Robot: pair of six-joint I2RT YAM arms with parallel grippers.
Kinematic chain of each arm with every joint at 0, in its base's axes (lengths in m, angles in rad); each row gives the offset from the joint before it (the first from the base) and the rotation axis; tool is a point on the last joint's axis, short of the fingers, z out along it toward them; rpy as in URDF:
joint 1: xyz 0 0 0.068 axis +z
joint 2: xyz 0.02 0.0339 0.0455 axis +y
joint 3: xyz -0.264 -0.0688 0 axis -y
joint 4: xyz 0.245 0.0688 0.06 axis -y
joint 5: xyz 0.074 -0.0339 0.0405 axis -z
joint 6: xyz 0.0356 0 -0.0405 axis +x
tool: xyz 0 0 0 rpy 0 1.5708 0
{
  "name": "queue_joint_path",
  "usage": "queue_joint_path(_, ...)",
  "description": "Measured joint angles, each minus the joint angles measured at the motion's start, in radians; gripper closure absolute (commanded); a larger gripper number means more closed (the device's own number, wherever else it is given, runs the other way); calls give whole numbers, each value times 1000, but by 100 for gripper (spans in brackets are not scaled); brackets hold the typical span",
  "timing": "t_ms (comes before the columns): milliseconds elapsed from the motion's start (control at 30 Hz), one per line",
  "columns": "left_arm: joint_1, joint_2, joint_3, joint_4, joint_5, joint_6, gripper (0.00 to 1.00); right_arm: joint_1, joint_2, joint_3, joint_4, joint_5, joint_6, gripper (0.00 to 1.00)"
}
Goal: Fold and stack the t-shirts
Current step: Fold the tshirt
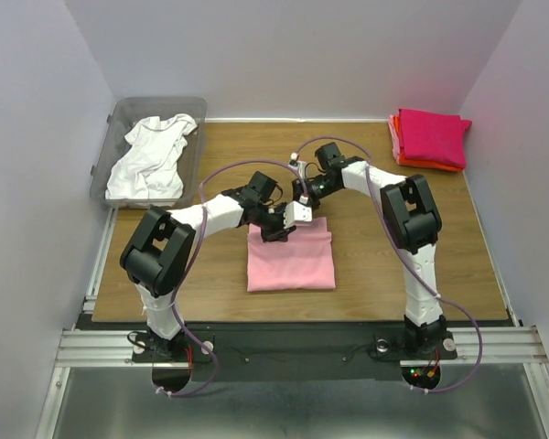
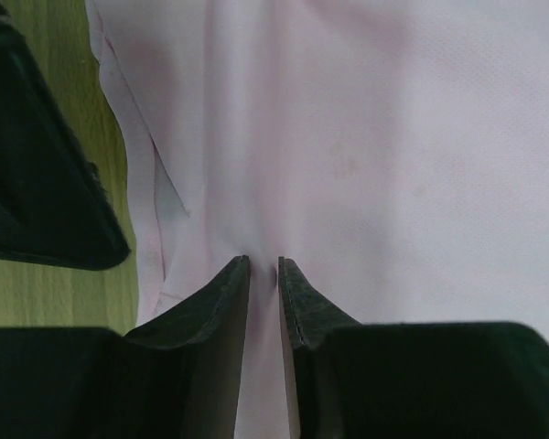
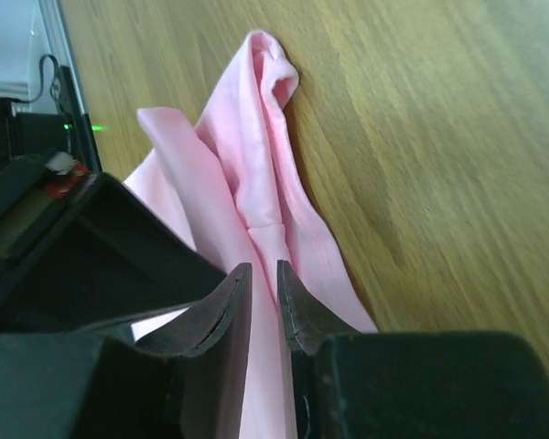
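Observation:
A light pink t-shirt [image 1: 290, 259] lies as a rough rectangle in the middle of the table. Both grippers meet at its far edge. My left gripper [image 1: 276, 230] [image 2: 263, 265] has its jaws drawn narrow with pale pink cloth [image 2: 348, 137] pinched between them. My right gripper [image 1: 302, 213] [image 3: 263, 270] is shut on a bunched fold of the same shirt [image 3: 256, 155], which rises in a ridge off the wood. A white t-shirt [image 1: 152, 155] lies crumpled in the bin. Folded magenta [image 1: 433, 135] and orange [image 1: 398, 146] t-shirts are stacked at the far right corner.
The clear grey plastic bin [image 1: 199, 151] stands at the far left, on the wooden table [image 1: 375, 265]. Walls close in on the left, the right and the back. The arms' bases sit on the rail [image 1: 293, 346] at the near edge.

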Motion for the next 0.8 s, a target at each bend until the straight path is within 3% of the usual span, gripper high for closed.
queue_joint_path(100,-1,2,0,1,0,2,85,23,24,-21,22,-2,2,79)
queue_joint_path(200,-1,2,0,2,-3,2,62,43,60,-51,31,-2,3,80)
queue_joint_path(233,-1,2,0,2,-5,3,59,45,68,-55,31,-11,5,80)
queue_joint_path(500,-4,2,0,20,-37,0,54,48,75,-62,40,-39,6,81)
queue_joint_path(633,-6,4,2,20,-45,2,60,48,75,-62,40,-38,6,81)
queue_joint_path(800,-9,16,4,10,-45,14,85,48,75,-62,41,-38,6,82)
